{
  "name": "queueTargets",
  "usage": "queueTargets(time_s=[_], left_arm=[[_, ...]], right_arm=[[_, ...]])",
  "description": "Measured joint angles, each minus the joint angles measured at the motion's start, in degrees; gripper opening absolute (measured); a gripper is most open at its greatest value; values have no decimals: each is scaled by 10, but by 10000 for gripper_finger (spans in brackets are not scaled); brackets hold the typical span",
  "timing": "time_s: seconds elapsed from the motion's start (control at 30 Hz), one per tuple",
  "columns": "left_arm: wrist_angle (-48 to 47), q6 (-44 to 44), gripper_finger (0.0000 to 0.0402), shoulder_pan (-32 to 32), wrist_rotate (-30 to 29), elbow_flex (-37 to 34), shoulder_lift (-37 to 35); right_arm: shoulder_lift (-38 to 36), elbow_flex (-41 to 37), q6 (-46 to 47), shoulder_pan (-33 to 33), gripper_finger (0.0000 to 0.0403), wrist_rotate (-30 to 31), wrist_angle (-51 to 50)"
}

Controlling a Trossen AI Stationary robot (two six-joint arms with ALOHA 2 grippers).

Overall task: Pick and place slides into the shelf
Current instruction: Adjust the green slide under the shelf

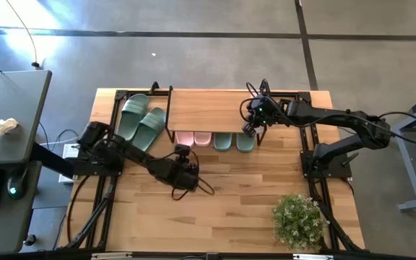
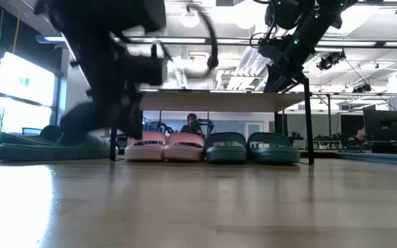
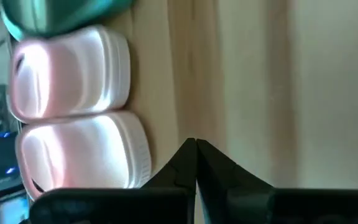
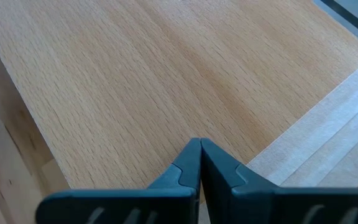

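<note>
The shelf [image 1: 208, 108] stands at the table's far middle. On the table under its wooden top, heels toward the near edge, sit a pale pink pair of slides [image 1: 193, 139] and, to their right, a sage-green pair [image 1: 235, 141]. Another green pair [image 1: 141, 119] lies on the table left of the shelf. My left gripper [image 1: 185, 153] is shut and holds nothing, just in front of the pink slides [image 3: 73, 71]. My right gripper [image 1: 249, 131] is shut and holds nothing, above the shelf's front right part [image 4: 135, 74].
A potted plant [image 1: 297, 220] stands at the near right of the table. Bare wood lies along the near half of the table [image 1: 222, 217]. In the low view the shelf's black legs [image 2: 309, 124] frame the row of slides [image 2: 205, 147].
</note>
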Motion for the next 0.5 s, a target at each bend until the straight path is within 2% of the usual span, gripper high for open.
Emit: queueTargets(time_s=[0.27, 0.5], left_arm=[[-64, -14, 0, -60, -18, 79, -53], [-150, -29, 0, -76, -41, 139, -83]], right_arm=[[-2, -1, -8, 0, 0, 8, 16], [-33, -4, -9, 0, 0, 24, 15]])
